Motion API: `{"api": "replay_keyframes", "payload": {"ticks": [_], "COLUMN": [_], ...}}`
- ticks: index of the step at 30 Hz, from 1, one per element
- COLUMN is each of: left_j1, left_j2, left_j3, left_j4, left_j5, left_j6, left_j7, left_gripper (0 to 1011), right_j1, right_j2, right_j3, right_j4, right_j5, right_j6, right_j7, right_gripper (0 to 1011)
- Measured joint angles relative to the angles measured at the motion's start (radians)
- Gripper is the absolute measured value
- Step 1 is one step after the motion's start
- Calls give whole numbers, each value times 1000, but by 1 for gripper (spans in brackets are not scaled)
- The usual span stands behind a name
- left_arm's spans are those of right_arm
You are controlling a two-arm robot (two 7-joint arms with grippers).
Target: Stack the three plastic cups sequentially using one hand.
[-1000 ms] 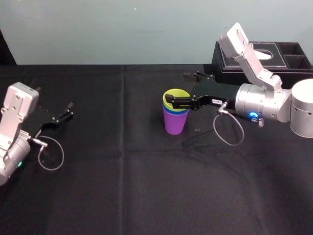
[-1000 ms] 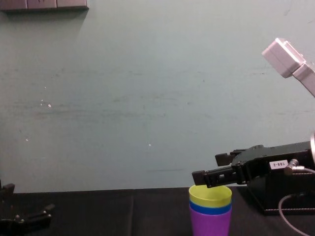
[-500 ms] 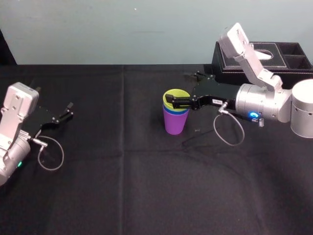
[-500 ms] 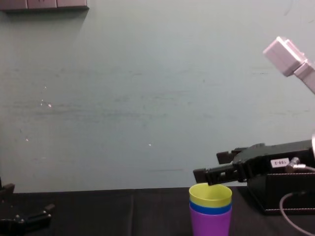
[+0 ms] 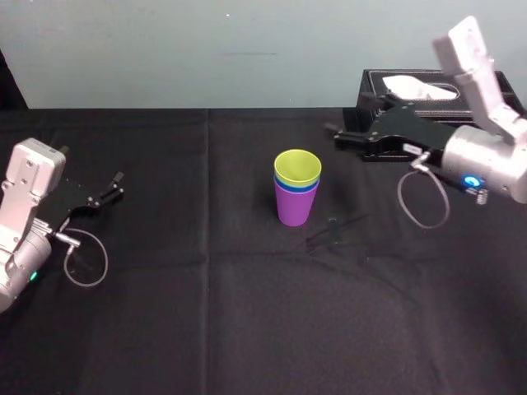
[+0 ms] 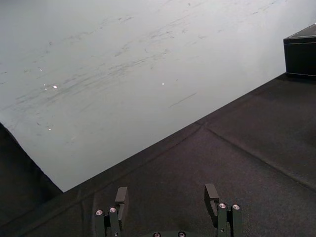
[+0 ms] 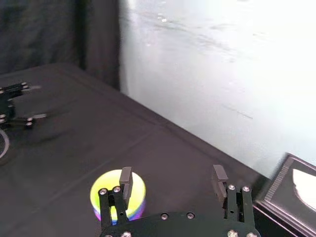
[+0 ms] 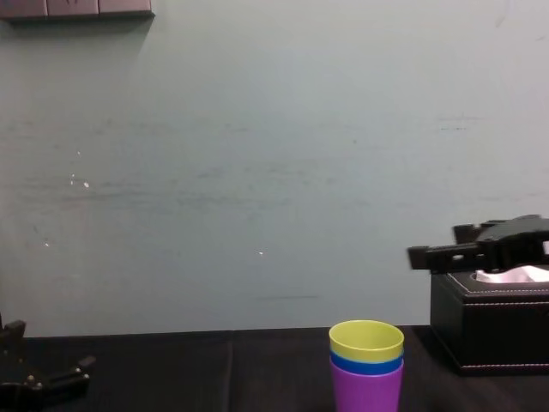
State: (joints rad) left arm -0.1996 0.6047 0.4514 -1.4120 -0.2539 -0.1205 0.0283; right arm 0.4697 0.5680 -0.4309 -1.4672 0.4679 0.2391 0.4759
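The three plastic cups stand nested in one upright stack at the table's middle: purple cup [image 5: 295, 207] at the bottom, blue cup [image 5: 308, 188] showing as a thin band, yellow-green cup [image 5: 297, 168] on top. The chest view shows the same order: purple [image 8: 366, 391], blue [image 8: 366, 366], yellow-green [image 8: 366, 342]. My right gripper [image 5: 346, 115] hovers open and empty to the right of the stack, higher than its rim and apart from it. From the right wrist view, the stack [image 7: 138, 190] lies beyond the open right gripper [image 7: 172, 174]. My left gripper [image 5: 115, 186] rests open at the far left.
A black tissue box [image 5: 494, 85] sits at the back right, just behind the right gripper, and appears in the chest view as the box [image 8: 489, 330]. Black cloth [image 5: 247, 313] covers the table. A pale wall [image 8: 257, 172] rises behind it.
The right gripper has drawn back from the top cup's rim, moving right and upward toward the tissue box. The stack has stayed in place. The left arm has not moved.
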Motion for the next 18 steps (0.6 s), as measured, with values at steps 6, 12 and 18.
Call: {"api": "replay_keyframes", "payload": {"ticks": [6, 12, 18], "left_j1": [0, 0, 0], "left_j2": [0, 0, 0], "left_j3": [0, 0, 0], "left_j4": [0, 0, 0], "left_j5": [0, 0, 0], "left_j6": [0, 0, 0], "left_j7": [0, 0, 0], "left_gripper": [1011, 1011, 1011], "right_j1": [-51, -89, -112], "right_j2": [14, 21, 16], "right_j3": [62, 95, 111], "right_j4": [0, 14, 42], "right_j5": [27, 29, 14], "right_j6": [-33, -62, -79], "right_j7": [-24, -41, -51], "right_gripper": [1003, 1003, 1003]}}
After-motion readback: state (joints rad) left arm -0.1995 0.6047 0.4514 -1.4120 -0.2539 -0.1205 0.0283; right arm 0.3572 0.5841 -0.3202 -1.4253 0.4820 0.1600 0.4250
